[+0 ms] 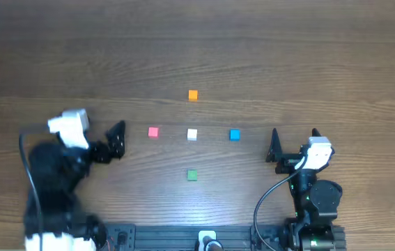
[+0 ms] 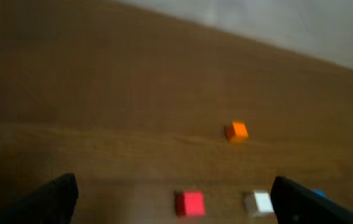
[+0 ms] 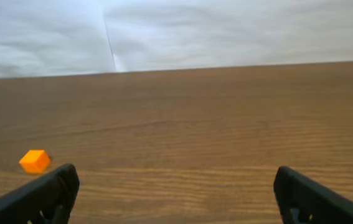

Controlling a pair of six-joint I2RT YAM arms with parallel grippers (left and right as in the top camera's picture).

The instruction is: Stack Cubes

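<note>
Five small cubes lie apart on the wooden table: orange point(image 1: 193, 95) farthest back, then pink point(image 1: 153, 132), white point(image 1: 192, 134) and blue point(image 1: 234, 134) in a row, and green point(image 1: 191, 175) nearest the arms. My left gripper point(image 1: 117, 141) is open, left of the pink cube and holding nothing. Its wrist view shows the pink cube point(image 2: 190, 203), white cube point(image 2: 260, 202) and orange cube point(image 2: 236, 131) ahead of its gripper point(image 2: 176, 214). To the right of the blue cube, my right gripper point(image 1: 294, 144) stands open and empty. The orange cube point(image 3: 35, 160) lies far off in the right wrist view.
The table point(image 1: 308, 63) is bare wood all around the cubes. A pale wall point(image 3: 226, 31) rises beyond its far edge. The arms' bases and cables sit along the near edge.
</note>
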